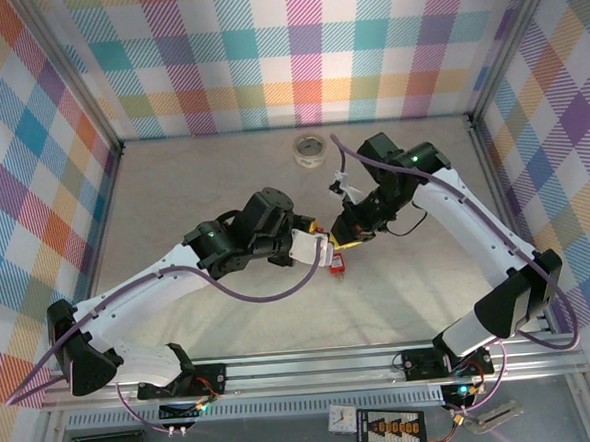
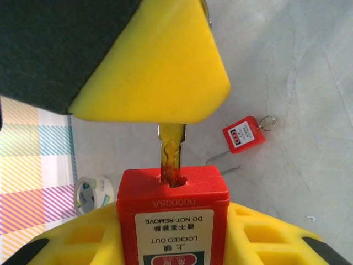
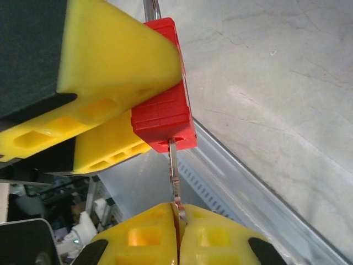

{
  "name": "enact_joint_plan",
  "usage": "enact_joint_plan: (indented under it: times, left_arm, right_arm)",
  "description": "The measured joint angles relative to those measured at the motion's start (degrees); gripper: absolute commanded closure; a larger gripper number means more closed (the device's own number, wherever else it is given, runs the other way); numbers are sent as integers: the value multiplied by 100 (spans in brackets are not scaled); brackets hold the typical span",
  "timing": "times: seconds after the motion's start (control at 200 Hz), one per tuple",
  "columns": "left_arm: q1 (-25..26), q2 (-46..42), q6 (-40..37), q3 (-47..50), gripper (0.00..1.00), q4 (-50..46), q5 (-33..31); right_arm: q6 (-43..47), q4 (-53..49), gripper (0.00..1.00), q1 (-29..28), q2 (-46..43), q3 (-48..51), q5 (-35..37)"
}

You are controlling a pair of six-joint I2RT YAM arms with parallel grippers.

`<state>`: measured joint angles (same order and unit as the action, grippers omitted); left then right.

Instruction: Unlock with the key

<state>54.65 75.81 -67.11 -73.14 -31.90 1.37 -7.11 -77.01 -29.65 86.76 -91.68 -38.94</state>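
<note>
Bright, even and diffuse from overhead, with faint soft shadows. Crisp throughout, barring yellow reflections tinting the key (image 2: 172, 152).

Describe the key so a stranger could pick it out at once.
Over the middle of the table, the left gripper holds a red padlock toward the right gripper. The key is the thin metal blade bridging them, pinched in the right jaws, tip in the keyhole. Unlike that padlock and the loose padlock, it is slim and silvery.

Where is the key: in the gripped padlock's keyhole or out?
In. The tip of the key sits inside the keyhole of the gripped red padlock; part of the blade shows outside. Depth: cannot tell.
</note>
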Motion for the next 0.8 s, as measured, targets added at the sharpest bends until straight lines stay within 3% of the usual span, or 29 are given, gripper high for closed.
enact_joint_plan:
  times: [0.3,0.8]
  left_arm:
    - [-61,0,328,-15,100,144,22]
    - [-96,682,479,-944,100,-850,625]
  right_arm:
    - [-240,116,100,234,-9,2,-348]
    - [876,39,100,-149,-284,9,951]
